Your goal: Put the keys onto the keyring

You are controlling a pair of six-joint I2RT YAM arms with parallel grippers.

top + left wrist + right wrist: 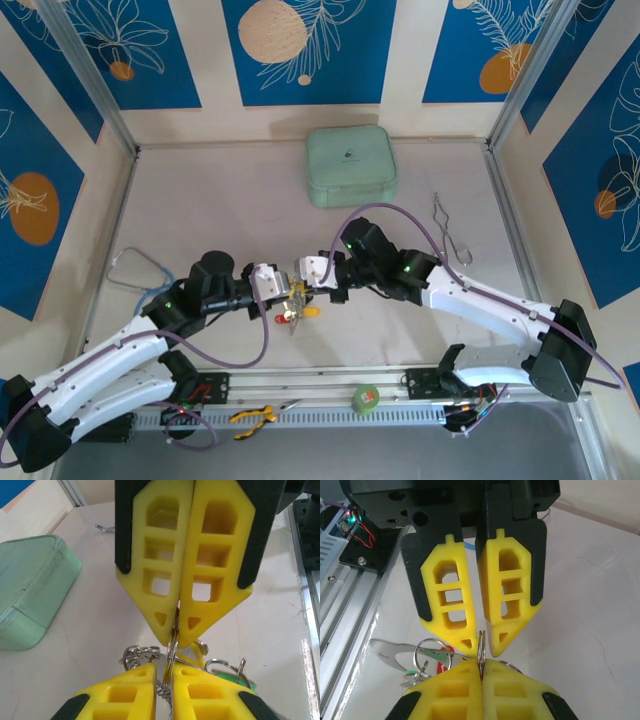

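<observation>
My two grippers meet tip to tip above the table's centre front. My right gripper (305,285) (481,664) (176,639) is shut on a small silvery split ring (481,645), held edge-on. My left gripper (288,292) (167,669) (482,647) straddles the same ring from the other side, its jaws a little apart with a narrow gap beside the wire. The keys hang below in a bunch, with a red tag (283,318) (442,667), a yellow head (311,312) (192,657) and a green one (242,682). A chain-like silvery strand (136,656), apparently the keyring, bunches under them.
A mint-green case (350,165) lies at the back centre, steel forceps (450,235) to the right, a stethoscope (140,270) to the left. Yellow pliers (252,415) and a green tape roll (368,398) sit on the front rail.
</observation>
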